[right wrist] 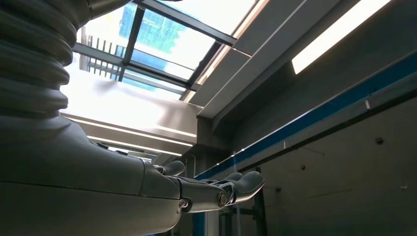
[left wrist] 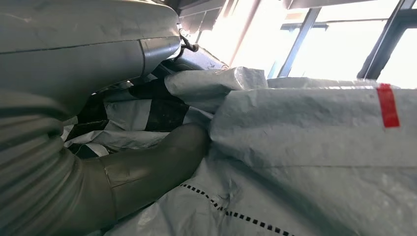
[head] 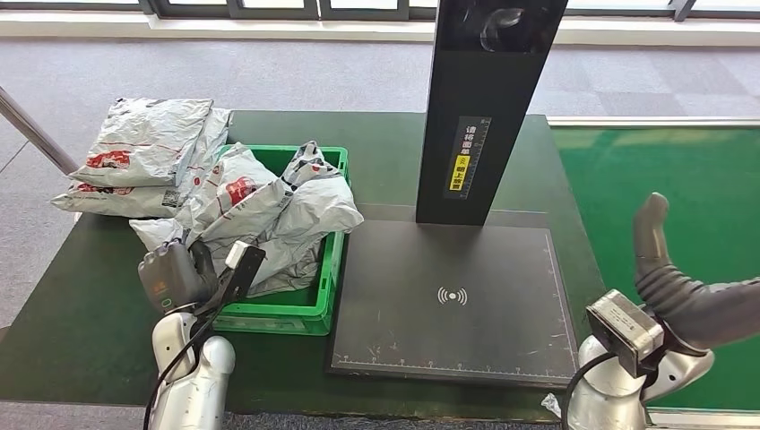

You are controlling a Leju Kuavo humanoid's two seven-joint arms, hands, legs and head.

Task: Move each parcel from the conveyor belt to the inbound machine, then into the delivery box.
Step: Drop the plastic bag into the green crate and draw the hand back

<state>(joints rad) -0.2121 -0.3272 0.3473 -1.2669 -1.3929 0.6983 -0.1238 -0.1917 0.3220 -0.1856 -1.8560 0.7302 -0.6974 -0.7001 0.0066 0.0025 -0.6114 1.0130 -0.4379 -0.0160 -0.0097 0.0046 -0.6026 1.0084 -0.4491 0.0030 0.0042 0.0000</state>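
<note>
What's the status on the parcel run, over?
Left hand down among parcels in green crate, grip unconfirmed. Right hand open, empty, raised over belt. Scan pad bare. Two parcels outside crate.

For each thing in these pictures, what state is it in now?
Green delivery box: overfull with grey parcels.
Parcels on table: stacked beside the box.
Inbound machine plate: bare.
Left hand: among the box's parcels; grip unclear.
Right hand: open, raised, holding nothing.

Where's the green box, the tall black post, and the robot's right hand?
green box (head: 324,285), head view, its right wall.
tall black post (head: 479,107), head view, middle of its front.
right hand (head: 668,282), head view, middle of the hand.
</note>
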